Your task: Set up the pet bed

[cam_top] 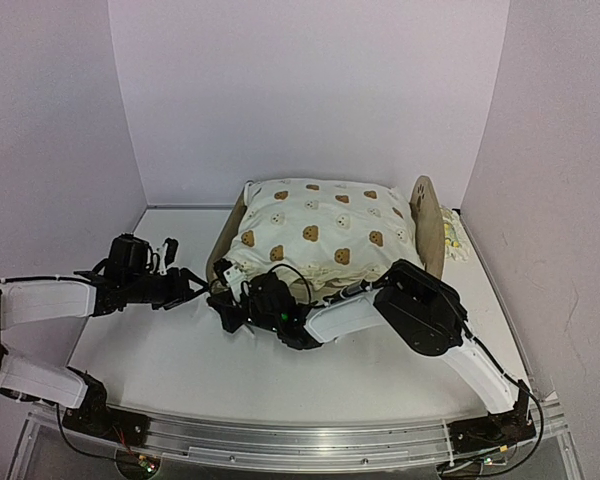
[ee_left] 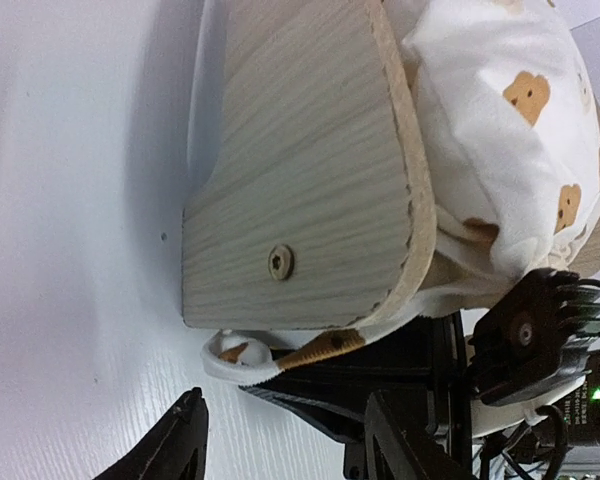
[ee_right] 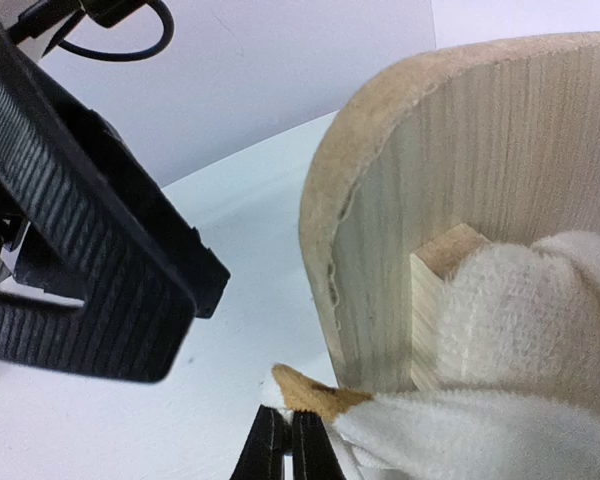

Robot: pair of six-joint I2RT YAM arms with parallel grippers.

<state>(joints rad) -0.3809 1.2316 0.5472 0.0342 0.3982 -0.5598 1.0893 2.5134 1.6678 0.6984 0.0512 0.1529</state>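
The pet bed (ee_left: pixel 310 170) holds a cushion (cam_top: pixel 320 225), corner clamped by right pincer (ee_right: pixel 286 420); left pincer (ee_left: pixel 285 410) apart, empty.

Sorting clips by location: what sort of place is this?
Probably a robot lab test cell, not a home: plain white walls enclose a white table, with a metal mounting rail along its near edge.

On the white table (cam_top: pixel 180 350) stands the pet bed (cam_top: pixel 427 222), a small lemon-print pillow (cam_top: pixel 454 238) just beside it.
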